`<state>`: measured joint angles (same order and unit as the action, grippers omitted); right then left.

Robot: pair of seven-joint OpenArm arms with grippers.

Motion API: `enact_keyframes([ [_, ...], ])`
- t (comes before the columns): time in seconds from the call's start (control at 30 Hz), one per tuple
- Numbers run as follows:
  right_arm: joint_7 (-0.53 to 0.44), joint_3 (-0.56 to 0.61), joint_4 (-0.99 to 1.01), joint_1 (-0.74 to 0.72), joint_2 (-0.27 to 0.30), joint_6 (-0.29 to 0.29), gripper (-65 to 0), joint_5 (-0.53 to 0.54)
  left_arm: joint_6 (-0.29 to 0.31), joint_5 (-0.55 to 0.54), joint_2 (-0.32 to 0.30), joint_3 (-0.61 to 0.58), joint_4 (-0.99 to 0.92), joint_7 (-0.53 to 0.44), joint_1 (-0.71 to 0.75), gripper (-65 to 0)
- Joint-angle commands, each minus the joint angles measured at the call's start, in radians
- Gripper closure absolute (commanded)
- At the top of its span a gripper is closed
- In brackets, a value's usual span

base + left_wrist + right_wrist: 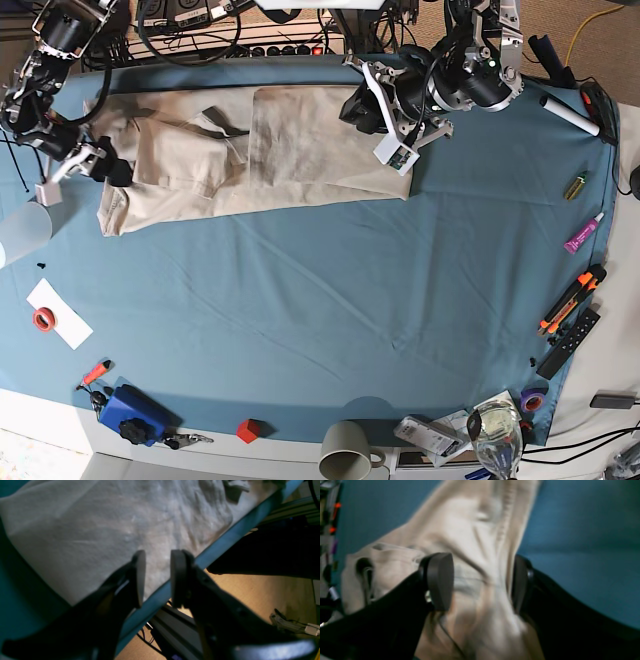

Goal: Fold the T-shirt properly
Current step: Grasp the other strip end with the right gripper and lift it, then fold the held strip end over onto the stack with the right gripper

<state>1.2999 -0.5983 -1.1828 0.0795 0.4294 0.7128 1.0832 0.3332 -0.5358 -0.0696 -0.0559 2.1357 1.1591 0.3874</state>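
- T-shirt point(240, 150): beige, lying along the far side of the bench point(330, 300), which is covered by a blue-teal cloth. The base view shows the garment partly folded, with a squarer panel toward that view's right and rumpled layers toward its left.
- Left end effector point(156, 577): the left wrist view shows its two pads standing apart with a moderate gap and nothing between them. It hangs over the hem of the shirt, right at the bench edge point(225, 542). Contact with the fabric cannot be confirmed.
- Only the left wrist view shows the floor point(262, 592) below the bench edge and the frame members under the bench. The base view shows this arm over the right end of the shirt, with its fingers hidden by the arm body.
- Right end effector point(482, 582): the right wrist view shows the jaws wide, with a bunched ridge of shirt fabric lying below the pads. The far pad point(518, 585) is still above the cloth; the near pad point(440, 580) stands clear of the ridge. No closed hold is visible.
- The base view places this end effector point(105, 165) at the shirt's left end, near the sleeve area; the jaw spacing is too small to read there.
- The base view shows the surrounding clutter: a marker point(568, 113), a cup point(347, 452) and a blue box point(133, 412), all well apart from the shirt.
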Motion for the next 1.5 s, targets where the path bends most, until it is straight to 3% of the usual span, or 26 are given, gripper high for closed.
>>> enact_keyframes([
  [0.0,0.096,0.04,0.013,0.016,-0.003,-0.015,-35.4,-0.099,0.007,-0.019,0.003,0.0,0.021,-0.016,-0.003,-16.5],
  [0.17,0.096,0.151,0.013,0.02,-0.003,-0.015,-33.4,-0.076,0.007,-0.019,0.003,0.0,0.021,-0.016,-0.003,-16.5],
  [0.4,0.096,0.126,0.01,0.002,-0.003,-0.015,-0.4,-0.052,0.007,-0.019,0.003,0.0,0.021,-0.016,-0.003,-16.5],
  [0.53,0.096,0.073,0.01,-0.056,-0.002,-0.015,0.0,-0.082,0.007,-0.019,0.003,0.0,0.021,-0.016,-0.003,-16.5],
  [0.73,0.056,0.047,0.01,-0.185,-0.002,-0.015,0.0,-0.266,0.007,-0.018,0.003,0.0,0.021,-0.014,-0.002,-16.5],
  [0.83,0.055,0.047,0.01,-0.216,-0.002,-0.015,0.0,-0.296,0.006,-0.018,0.003,0.0,0.027,-0.005,-0.002,-16.5],
  [0.97,0.073,0.047,-0.035,-0.206,-0.005,-0.015,0.0,-0.273,0.002,0.018,0.003,0.0,0.061,0.0,0.012,-15.6],
  [1.07,0.096,0.048,-0.124,-0.184,-0.006,-0.015,0.0,-0.185,-0.042,0.095,0.002,0.016,0.103,-0.017,0.035,-10.2],
  [1.2,0.096,0.048,-0.318,-0.124,-0.008,-0.015,0.0,-0.045,-0.082,0.132,0.002,0.101,0.127,-0.031,0.048,-9.0],
  [1.33,0.096,0.051,-0.488,-0.068,-0.042,-0.015,0.0,-0.03,-0.106,0.132,-0.016,0.195,0.127,-0.032,0.047,-9.0],
  [1.47,0.096,0.1,-0.508,-0.011,-0.108,-0.015,0.0,0.002,-0.105,0.124,-0.063,0.269,0.127,-0.025,0.051,-9.0],
])
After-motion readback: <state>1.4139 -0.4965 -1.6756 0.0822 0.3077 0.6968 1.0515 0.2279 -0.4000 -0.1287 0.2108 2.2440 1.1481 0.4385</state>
